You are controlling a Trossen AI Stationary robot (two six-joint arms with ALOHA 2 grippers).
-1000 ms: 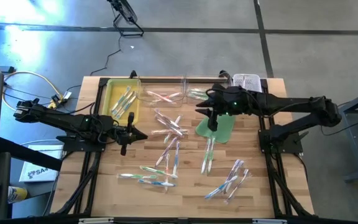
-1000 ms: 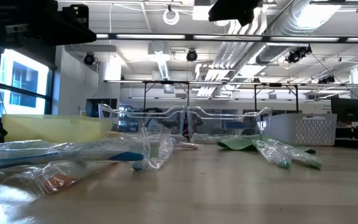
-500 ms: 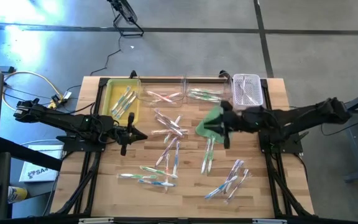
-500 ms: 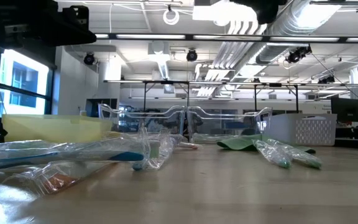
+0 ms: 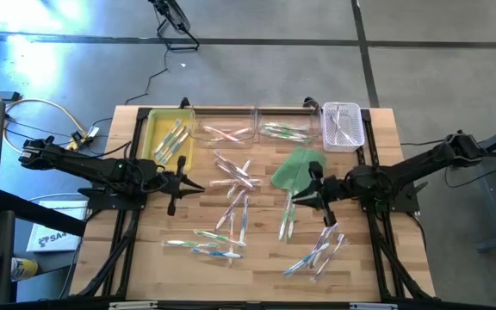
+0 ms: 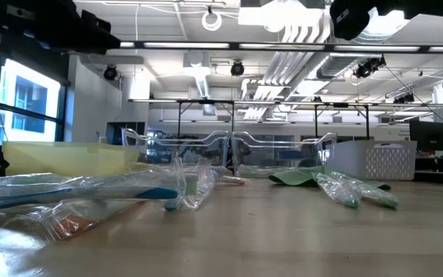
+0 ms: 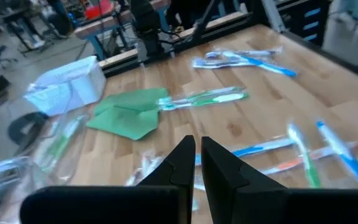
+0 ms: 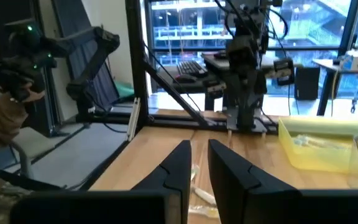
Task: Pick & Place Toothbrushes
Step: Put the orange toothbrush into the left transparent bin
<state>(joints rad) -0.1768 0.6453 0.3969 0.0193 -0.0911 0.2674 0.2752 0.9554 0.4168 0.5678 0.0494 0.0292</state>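
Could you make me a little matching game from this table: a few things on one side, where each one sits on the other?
Things:
1. yellow tray
2. white basket
3. green cloth
4. left gripper

Places:
A. far right corner of the table
B. middle of the table, right of centre
C. far left corner of the table
D. over the table's left side

Pairs: 1-C, 2-A, 3-B, 4-D
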